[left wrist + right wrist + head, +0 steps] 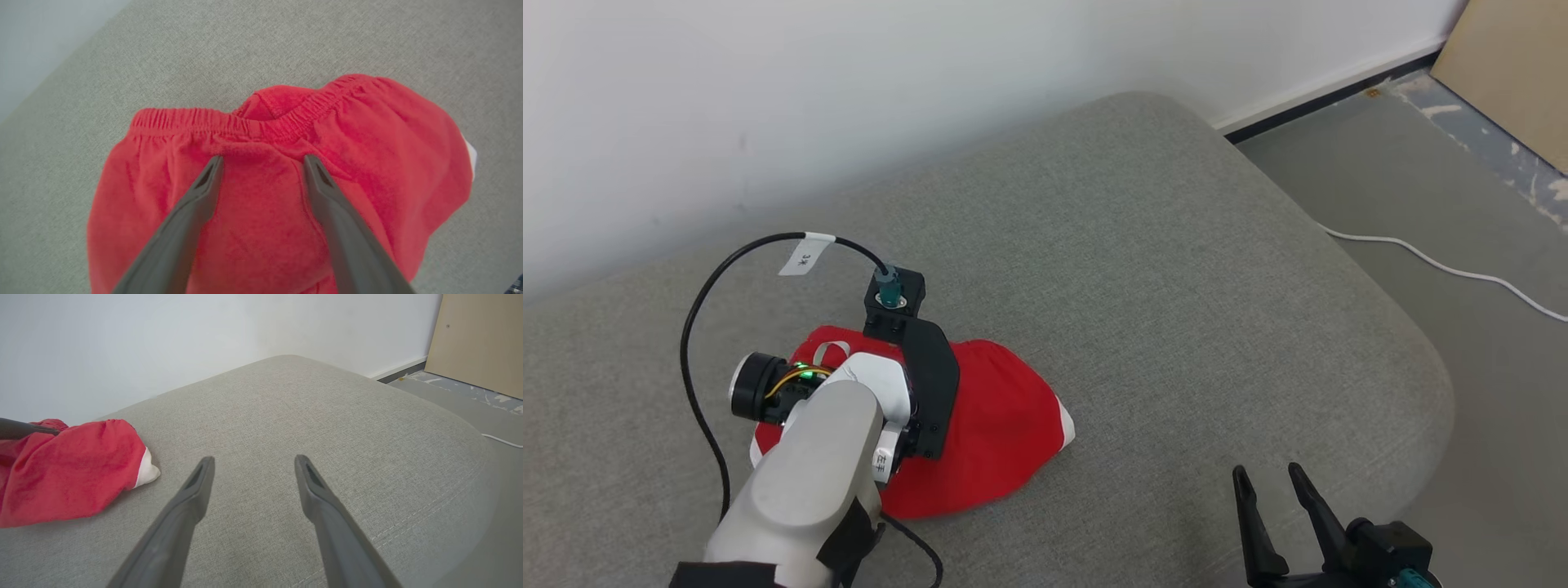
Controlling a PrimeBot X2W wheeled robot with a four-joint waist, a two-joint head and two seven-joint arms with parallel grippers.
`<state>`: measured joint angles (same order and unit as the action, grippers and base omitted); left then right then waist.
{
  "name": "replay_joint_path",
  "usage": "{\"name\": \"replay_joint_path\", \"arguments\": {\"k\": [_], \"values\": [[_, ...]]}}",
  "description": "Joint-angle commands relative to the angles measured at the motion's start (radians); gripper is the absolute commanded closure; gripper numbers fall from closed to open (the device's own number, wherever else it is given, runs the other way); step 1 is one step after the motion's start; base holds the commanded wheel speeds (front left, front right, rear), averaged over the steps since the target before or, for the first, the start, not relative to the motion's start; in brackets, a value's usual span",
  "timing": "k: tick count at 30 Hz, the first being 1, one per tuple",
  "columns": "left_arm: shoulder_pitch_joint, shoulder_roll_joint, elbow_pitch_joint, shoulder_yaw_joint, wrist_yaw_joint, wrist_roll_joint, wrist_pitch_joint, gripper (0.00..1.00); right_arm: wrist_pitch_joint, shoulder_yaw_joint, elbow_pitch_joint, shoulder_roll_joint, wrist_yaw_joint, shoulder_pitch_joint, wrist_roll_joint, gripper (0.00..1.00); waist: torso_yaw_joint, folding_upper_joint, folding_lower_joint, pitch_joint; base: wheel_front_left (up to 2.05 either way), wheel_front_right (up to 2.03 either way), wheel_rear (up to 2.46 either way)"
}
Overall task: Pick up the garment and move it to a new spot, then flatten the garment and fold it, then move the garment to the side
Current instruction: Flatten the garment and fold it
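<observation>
The garment (1005, 420) is a pair of red shorts with an elastic waistband and a bit of white trim, lying bunched on the grey cushion (1143, 245). My left forearm (825, 457) reaches down over it and hides its left half. In the left wrist view, my left gripper (263, 159) is open, with both fingers resting on the red cloth (261, 212) just below the waistband. A fold of fabric bulges between them. My right gripper (1267, 471) is open over bare cushion at the lower right, well clear of the shorts (73, 469). Nothing sits between its fingers (254, 459).
The cushion's rounded edge drops to the floor on the right, where a white cable (1437, 265) lies. A tan board (1511, 73) leans at the far right. A white wall runs behind the cushion. A black cable (698, 302) loops off my left wrist.
</observation>
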<state>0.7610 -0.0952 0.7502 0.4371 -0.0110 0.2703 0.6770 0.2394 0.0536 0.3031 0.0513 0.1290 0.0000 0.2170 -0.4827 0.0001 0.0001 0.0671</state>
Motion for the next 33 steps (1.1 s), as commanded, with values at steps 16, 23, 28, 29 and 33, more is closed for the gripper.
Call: {"name": "replay_joint_path", "arguments": {"k": [16,23,28,29,33], "values": [[0.036,0.028,0.003,0.047,0.004,0.007,-0.047,1.00,0.022,0.019,0.029,-0.002,0.003,-0.033,0.028,0.00,0.034,-0.0001,-0.0001,0.016,0.00,0.00,0.00],[0.111,0.044,-0.096,0.010,-0.015,0.107,-0.381,1.00,0.025,0.021,0.041,-0.002,0.003,-0.037,0.026,0.00,0.038,-0.0001,-0.0001,0.006,0.00,0.00,0.00],[0.168,0.044,-0.228,0.074,-0.017,0.347,-0.668,1.00,0.025,0.017,0.044,-0.002,0.003,-0.038,0.021,0.00,0.049,-0.0001,-0.0001,-0.001,0.00,0.00,0.00],[0.179,0.044,-0.251,0.089,-0.028,0.386,-0.738,1.00,0.025,0.016,0.043,-0.002,0.003,-0.038,0.021,0.00,0.054,-0.0001,-0.0001,-0.001,0.00,0.00,0.00],[0.206,0.044,-0.284,0.124,-0.063,0.522,-0.913,1.00,0.026,0.010,0.039,-0.002,0.003,-0.039,0.022,0.00,0.086,-0.0001,-0.0001,0.001,0.00,0.00,0.00]]}}
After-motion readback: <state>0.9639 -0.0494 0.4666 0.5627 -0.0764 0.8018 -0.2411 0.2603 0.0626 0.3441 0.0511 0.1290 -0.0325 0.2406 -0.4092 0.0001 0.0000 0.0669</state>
